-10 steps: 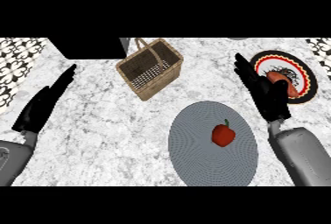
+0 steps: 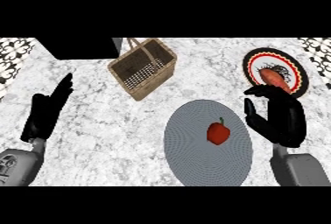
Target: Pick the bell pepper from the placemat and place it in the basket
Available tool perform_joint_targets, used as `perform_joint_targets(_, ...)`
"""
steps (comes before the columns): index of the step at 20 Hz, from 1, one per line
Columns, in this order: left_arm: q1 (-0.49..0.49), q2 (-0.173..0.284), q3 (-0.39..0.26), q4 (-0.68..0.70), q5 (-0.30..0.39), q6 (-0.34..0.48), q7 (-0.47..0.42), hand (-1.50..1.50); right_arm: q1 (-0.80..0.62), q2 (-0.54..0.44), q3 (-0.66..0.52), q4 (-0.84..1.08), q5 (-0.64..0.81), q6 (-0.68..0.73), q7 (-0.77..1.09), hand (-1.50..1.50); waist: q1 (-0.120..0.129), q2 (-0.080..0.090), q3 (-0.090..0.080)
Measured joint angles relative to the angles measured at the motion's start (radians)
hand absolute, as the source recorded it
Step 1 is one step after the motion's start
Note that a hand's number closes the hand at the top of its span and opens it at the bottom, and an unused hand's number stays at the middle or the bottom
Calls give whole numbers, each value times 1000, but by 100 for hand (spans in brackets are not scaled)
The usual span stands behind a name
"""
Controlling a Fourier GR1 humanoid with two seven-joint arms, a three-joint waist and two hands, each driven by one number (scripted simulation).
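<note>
The right hand [image 2: 279, 119], black on a grey forearm, stands at the right edge of the round grey ribbed placemat [image 2: 194, 164], palm turned toward the mat, fingers loosely bent at the tips and holding nothing. It sits just beside the mat's right rim, apart from the pepper. The left hand [image 2: 47, 111] rests open near the counter's left edge, fingers straight and pointing away from the robot.

The small red bell pepper [image 2: 218, 133] with a short green stem lies on the placemat, a little right of the mat's centre and toward its far half, stem pointing away.

The woven tan wicker basket [image 2: 143, 66] with a looped handle stands near the far edge of the grey-white marbled counter [image 2: 110, 131], tilted diagonally, well apart from the mat. A round black, red and white patterned plate [image 2: 292, 65] carrying an orange-brown oblong item [image 2: 276, 80] sits at the far right corner, just beyond the right hand. Bare counter lies between mat and basket.
</note>
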Motion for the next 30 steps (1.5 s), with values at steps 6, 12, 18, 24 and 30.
perform_joint_targets(6,14,-45,-3,13,4,22,8,0,109,160,79,-30,205,-337,-204,-150,7,1,-7)
perform_joint_targets(12,18,-53,6,8,6,34,22,0,259,50,99,-31,464,-533,19,-150,-13,-3,-16)
perform_joint_targets(18,33,-56,6,-3,1,42,21,0,409,-157,160,-104,638,-414,303,-150,-11,-3,-21)
perform_joint_targets(24,24,-65,-2,-18,-6,43,38,0,487,-304,246,-387,692,-184,630,-150,-3,-2,-17)
perform_joint_targets(30,20,-74,12,-8,-11,20,31,0,524,-339,298,-705,749,-43,972,-150,8,1,-12)
